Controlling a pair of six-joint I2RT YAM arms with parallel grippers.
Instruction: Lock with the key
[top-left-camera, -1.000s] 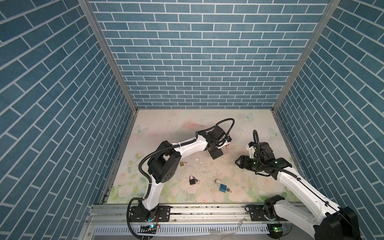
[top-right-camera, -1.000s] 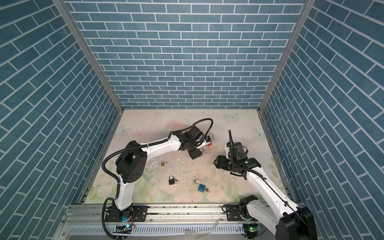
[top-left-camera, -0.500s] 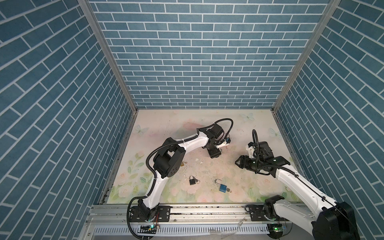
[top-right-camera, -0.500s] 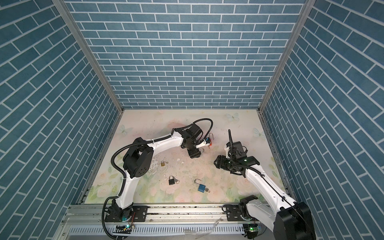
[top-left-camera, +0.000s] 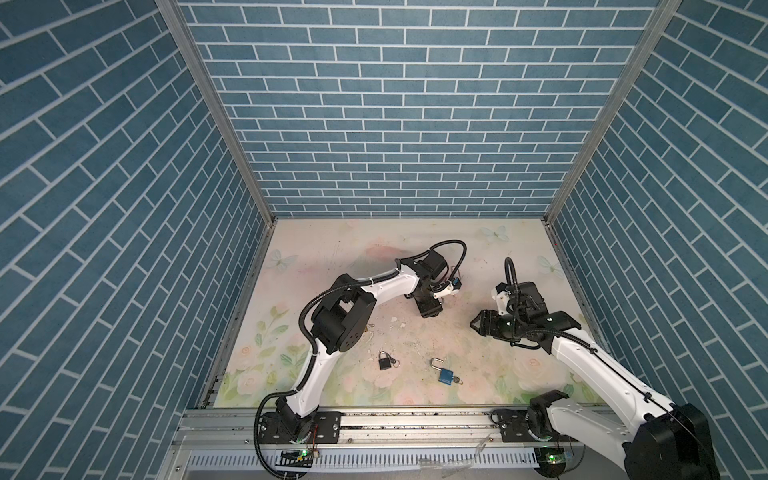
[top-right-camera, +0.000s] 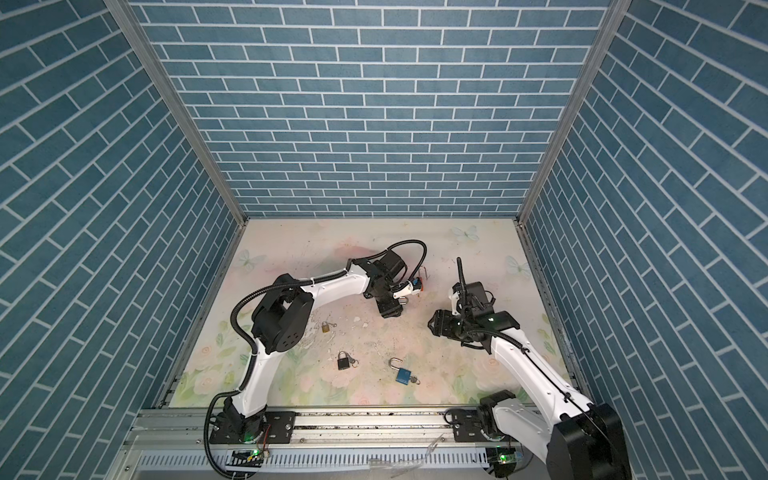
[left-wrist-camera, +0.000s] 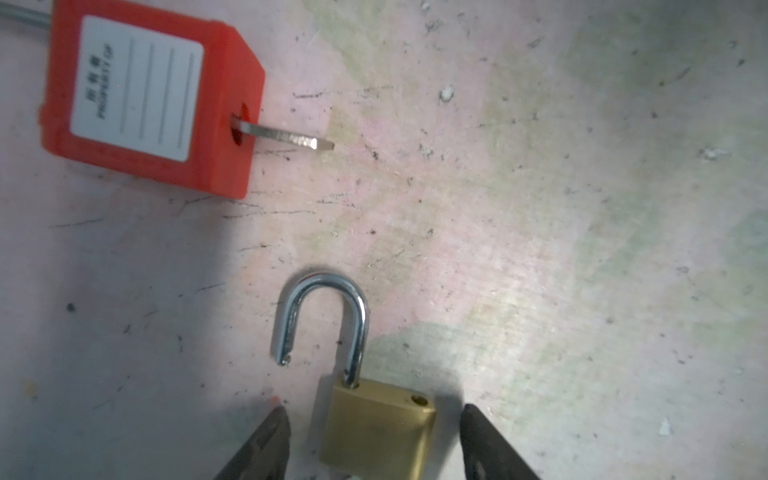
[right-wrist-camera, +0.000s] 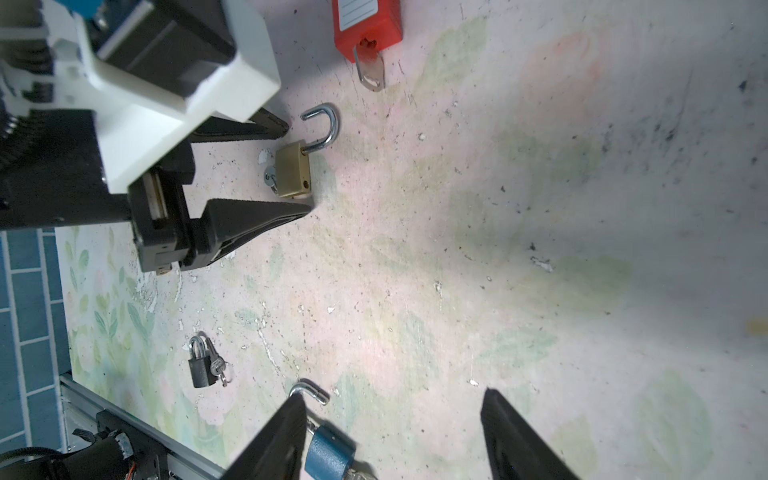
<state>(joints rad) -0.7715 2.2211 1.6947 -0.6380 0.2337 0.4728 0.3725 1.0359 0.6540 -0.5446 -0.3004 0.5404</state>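
The brass padlock (left-wrist-camera: 378, 428) lies flat on the surface (left-wrist-camera: 582, 208) with its shackle (left-wrist-camera: 328, 316) swung open, and its body sits between the tips of the left fingers (left-wrist-camera: 266, 449). These fingers stand apart, one on each side of the body, with a strip of bare surface showing on both sides, so they grip nothing. In the right wrist view the key (right-wrist-camera: 270, 179) sticks out of the padlock's base, toward the root of the fingers. The red padlock (left-wrist-camera: 153, 104) lies near, beyond the open shackle and apart from it. The right fingers (right-wrist-camera: 274, 440) are spread wide and empty, held above the surface well apart from the brass padlock. The blue padlock (top-left-camera: 445, 375) lies nearer the front rail (top-left-camera: 415, 419), untouched.

Against a second ago, the left arm's elbow (top-left-camera: 340, 320) has swung toward the middle of the surface, while its wrist end keeps much the same spot. The right arm (top-left-camera: 582, 365) has hardly moved.
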